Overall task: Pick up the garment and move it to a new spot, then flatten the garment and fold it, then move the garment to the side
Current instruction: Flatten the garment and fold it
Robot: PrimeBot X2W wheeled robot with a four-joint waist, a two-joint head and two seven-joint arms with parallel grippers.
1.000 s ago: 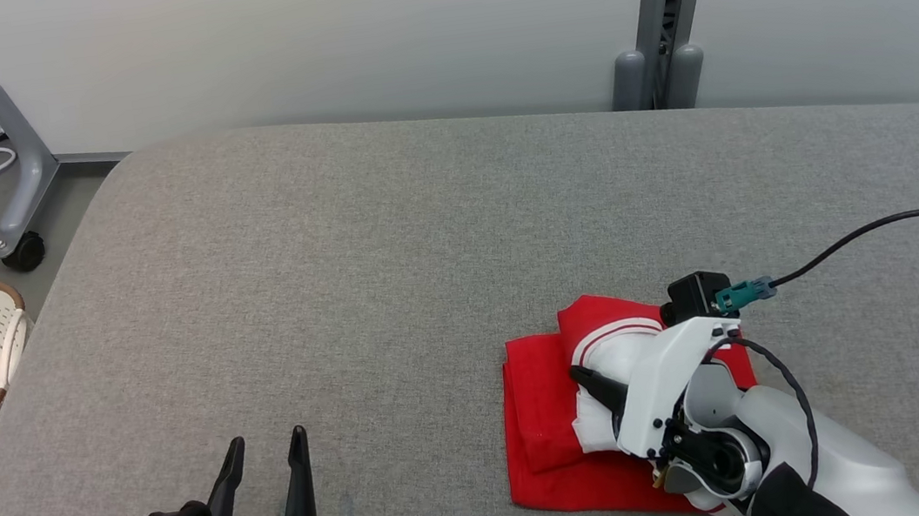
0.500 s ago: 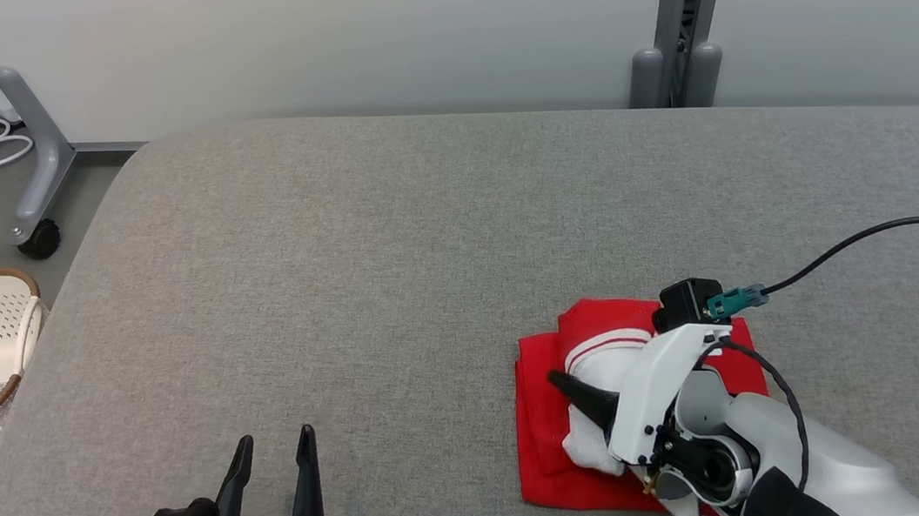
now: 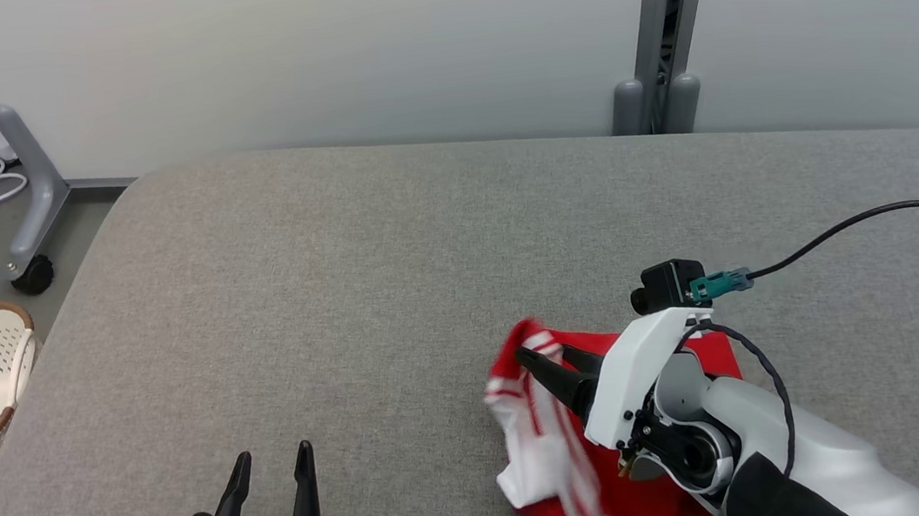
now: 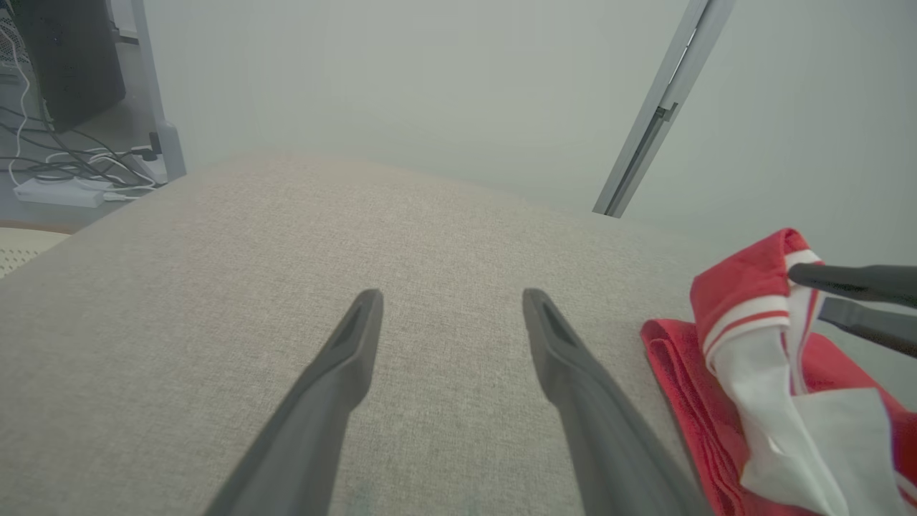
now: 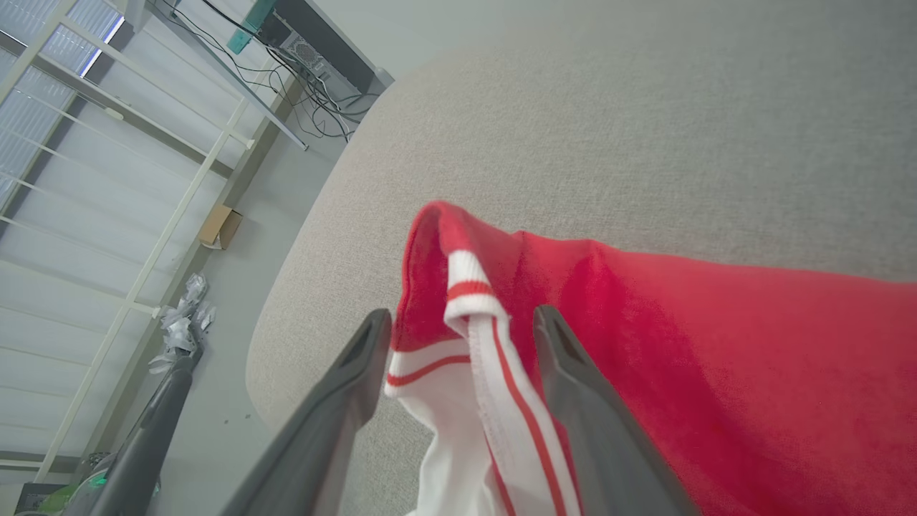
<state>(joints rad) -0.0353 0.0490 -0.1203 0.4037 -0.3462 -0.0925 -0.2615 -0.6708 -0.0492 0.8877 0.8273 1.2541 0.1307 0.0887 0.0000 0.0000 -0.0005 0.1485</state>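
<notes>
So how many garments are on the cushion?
1: the red-and-white garment, at the cushion's near right, partly between the right gripper's open jaws. The arm hides part of it.

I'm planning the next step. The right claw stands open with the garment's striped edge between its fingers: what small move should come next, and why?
Probably draw the right claw straight back off the garment. Its fingers stand apart and the striped edge lies loose between them, so a sideways move could drag the folded layers apart.
</notes>
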